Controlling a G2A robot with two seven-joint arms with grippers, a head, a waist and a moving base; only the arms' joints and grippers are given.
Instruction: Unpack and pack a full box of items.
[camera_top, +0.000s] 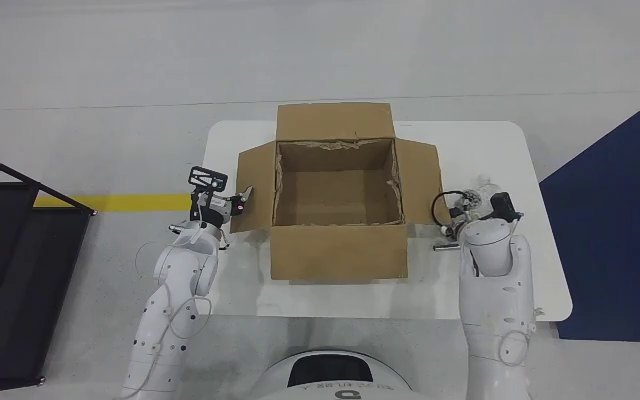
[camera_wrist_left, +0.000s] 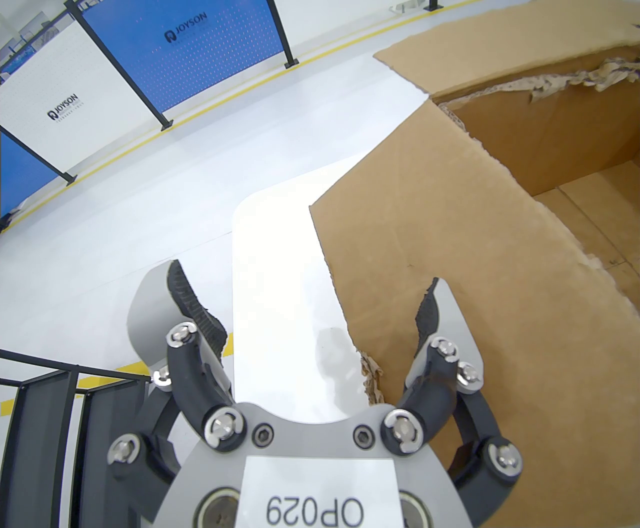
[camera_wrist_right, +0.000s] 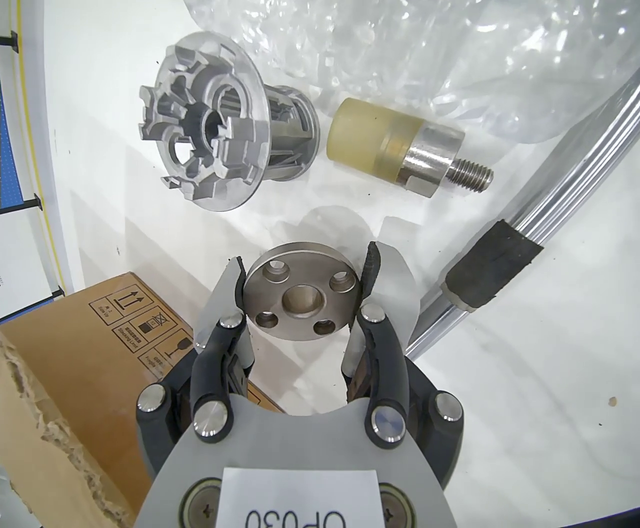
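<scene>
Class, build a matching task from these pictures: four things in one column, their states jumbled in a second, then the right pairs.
Column A
1. metal disc
2. cardboard box
3. left gripper
4. threaded cylinder

Column B
a. jaws apart, holding nothing
b. on its side beside the finned hub
c. between the right gripper's parted jaws
d. flaps folded out

Pairs: 1-c, 2-d, 3-a, 4-b

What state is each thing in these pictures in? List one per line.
box: open, flaps out
left gripper: open, empty
right gripper: partly open around disc
disc: between the parted jaws
hub: lying on its side
roller: lying on its side
bag: crumpled
</scene>
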